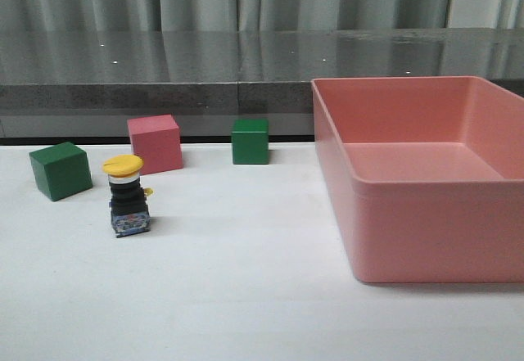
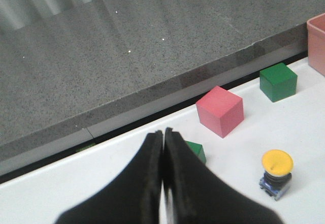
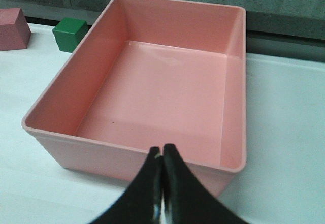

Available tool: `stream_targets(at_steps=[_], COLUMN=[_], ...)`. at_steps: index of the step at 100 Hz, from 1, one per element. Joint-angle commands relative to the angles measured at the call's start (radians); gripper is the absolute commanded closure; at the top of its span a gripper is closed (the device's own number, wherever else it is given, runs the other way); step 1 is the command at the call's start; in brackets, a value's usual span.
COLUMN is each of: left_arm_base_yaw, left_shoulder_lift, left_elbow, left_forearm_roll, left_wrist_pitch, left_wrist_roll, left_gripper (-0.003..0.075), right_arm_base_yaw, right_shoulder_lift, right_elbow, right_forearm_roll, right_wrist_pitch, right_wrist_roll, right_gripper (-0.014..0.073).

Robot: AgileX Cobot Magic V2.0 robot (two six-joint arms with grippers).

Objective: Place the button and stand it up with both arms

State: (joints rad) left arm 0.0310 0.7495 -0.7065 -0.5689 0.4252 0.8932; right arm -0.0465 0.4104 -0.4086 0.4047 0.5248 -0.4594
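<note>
The button stands upright on the desk, apart from the closed, empty left gripper; the right gripper, closed and empty, hangs in front of the pink bin.

Front camera sits low facing forward; both wrist cameras share its pink bin.

Black grippers, plain and unmarked

Only the wrist views show any of the robot. The left gripper is two matte black fingers widening from narrow rounded tips to broad bases at bottom centre of the frame. The right gripper has the same dark tapering shape, with a pale sliver along its seam.
</note>
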Motion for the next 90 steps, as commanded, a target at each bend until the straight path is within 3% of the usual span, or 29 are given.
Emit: stream_targets(at_steps=[1, 20, 43, 90], left_arm_base_yaw=[0.003, 0.003, 0.003, -0.003], left_shoulder_lift=[-0.124, -0.363, -0.565, -0.602], left_elbow=[0.070, 0.244, 0.335, 0.359], left_forearm_roll=[-0.078, -0.165, -0.240, -0.261], left_wrist_pitch=[-0.083, -0.079, -0.052, -0.071], left_wrist_roll=[-0.013, -0.013, -0.013, -0.013], left_gripper=[0.0740, 0.0740, 0.0740, 0.0740], right_arm_base_yaw=[-0.005, -0.005, -0.005, -0.005], right_shoulder_lift=[0.004, 0.004, 0.004, 0.004], right_elbow=[-0.024, -0.024, -0.024, -0.024], right_forearm_roll=[0.021, 0.021, 0.021, 0.021], right_wrist_pitch=[-0.062, -0.062, -0.062, -0.062], right_wrist_roll=[-0.004, -0.004, -0.004, -0.004], right_gripper=[0.0663, 0.0663, 0.0663, 0.0663])
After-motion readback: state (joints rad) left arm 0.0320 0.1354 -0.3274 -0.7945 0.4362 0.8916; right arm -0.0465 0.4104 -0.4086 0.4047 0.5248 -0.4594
